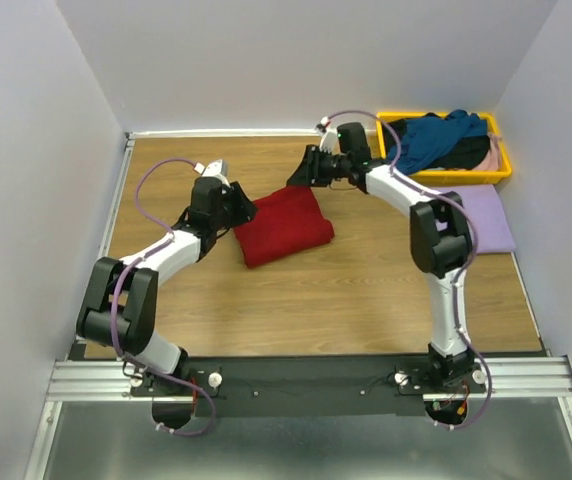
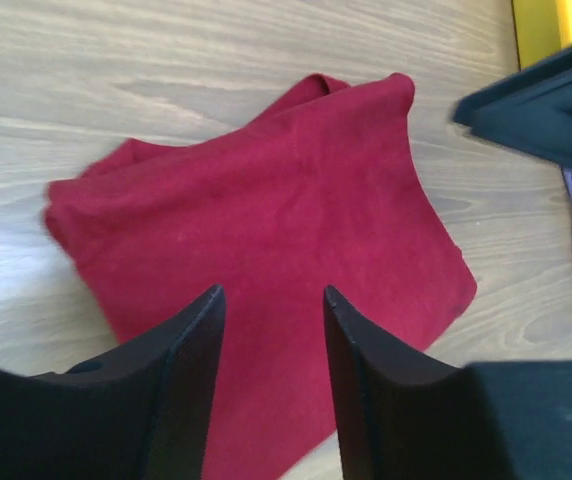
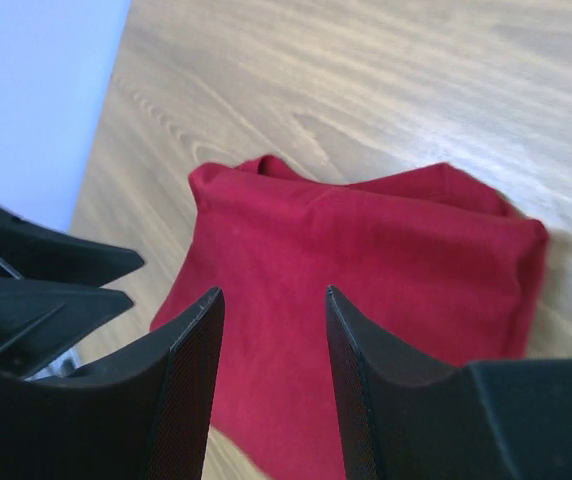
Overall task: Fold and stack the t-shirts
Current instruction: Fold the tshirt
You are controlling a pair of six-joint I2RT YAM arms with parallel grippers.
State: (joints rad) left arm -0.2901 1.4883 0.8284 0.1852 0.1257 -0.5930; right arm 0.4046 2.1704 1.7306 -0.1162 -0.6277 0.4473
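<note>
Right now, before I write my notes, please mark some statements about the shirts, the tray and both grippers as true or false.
1. The dark red shirt lies folded on the table. True.
2. The left gripper is shut on that shirt. False: its jaws stand open over it.
3. The lavender shirt lies inside the yellow tray. False: it lies on the table beside the tray.
4. A teal blue shirt is in the tray. True.
5. The right gripper is open. True.

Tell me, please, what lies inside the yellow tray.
The yellow tray holds a teal blue shirt over a black shirt, pale pink cloth at its right end. Anything beneath is hidden.
</note>
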